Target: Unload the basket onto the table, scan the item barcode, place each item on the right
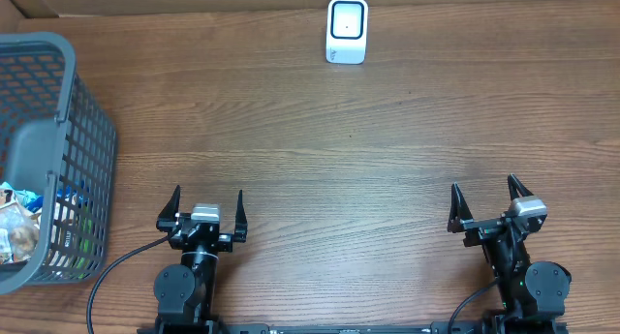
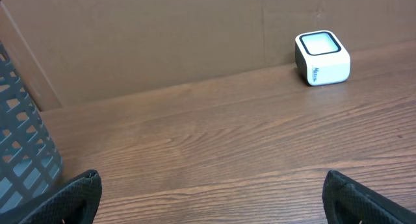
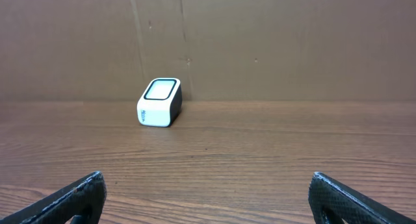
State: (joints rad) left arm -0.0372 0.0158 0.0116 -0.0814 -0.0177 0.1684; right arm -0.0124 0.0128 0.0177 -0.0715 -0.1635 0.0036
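Observation:
A small white barcode scanner (image 1: 347, 30) with a dark-rimmed window stands at the table's far edge; it shows in the left wrist view (image 2: 322, 58) and the right wrist view (image 3: 160, 102) too. Packaged items (image 1: 21, 223) lie inside the grey mesh basket (image 1: 68, 102) at the left. My left gripper (image 1: 206, 203) rests near the front edge, open and empty, its jaws wide apart (image 2: 211, 185). At the front right my right gripper (image 1: 487, 196) is likewise open with nothing between its fingers (image 3: 208, 188). Both sit far from the scanner.
A brown cardboard wall (image 3: 260, 42) backs the table behind the scanner. The basket's tall wall (image 2: 19, 152) stands just left of the left gripper. Bare wood tabletop (image 1: 349, 169) lies between the grippers and the scanner.

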